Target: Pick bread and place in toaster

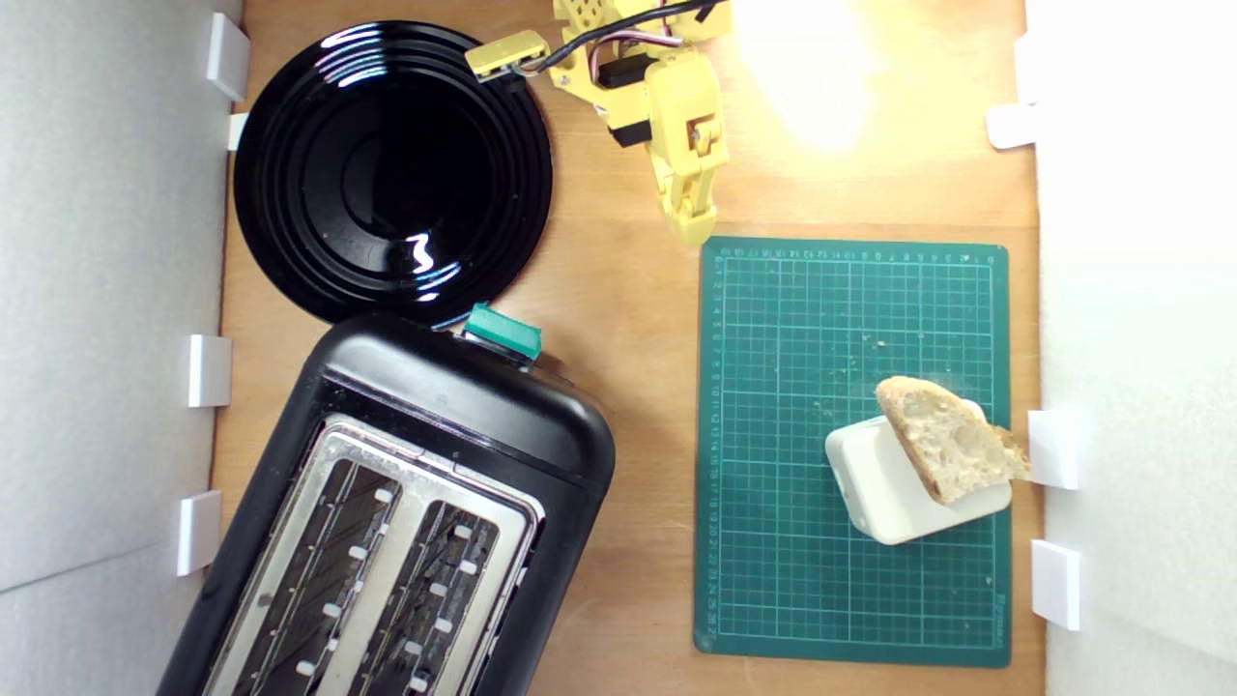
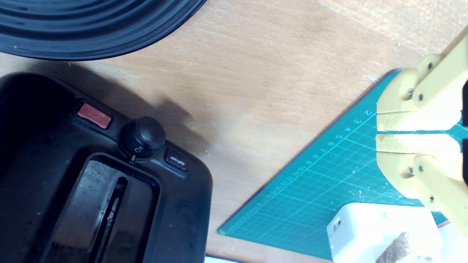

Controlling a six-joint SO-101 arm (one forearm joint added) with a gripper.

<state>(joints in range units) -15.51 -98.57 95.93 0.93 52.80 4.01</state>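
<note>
Yellow gripper (image 1: 692, 224) hangs over bare bench (image 1: 628, 290) in the exterior view, just off the green mat's (image 1: 850, 338) edge, well apart from the bread (image 1: 952, 440) propped on a white box (image 1: 884, 488); the toaster (image 1: 406, 512) with 2 slots sits to its other side, beside a black plate (image 1: 391, 169); in the wrist view the gripper (image 2: 380, 132) shows its jaws together, empty; bread (image 2: 396, 248) lies just beyond it on the box (image 2: 369, 230); the toaster (image 2: 91, 175) stands apart.

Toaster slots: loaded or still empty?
Empty. Both slots of the black two-slot toaster show only bare wire guides; the rustic bread slice lies on the white plastic box.
</note>
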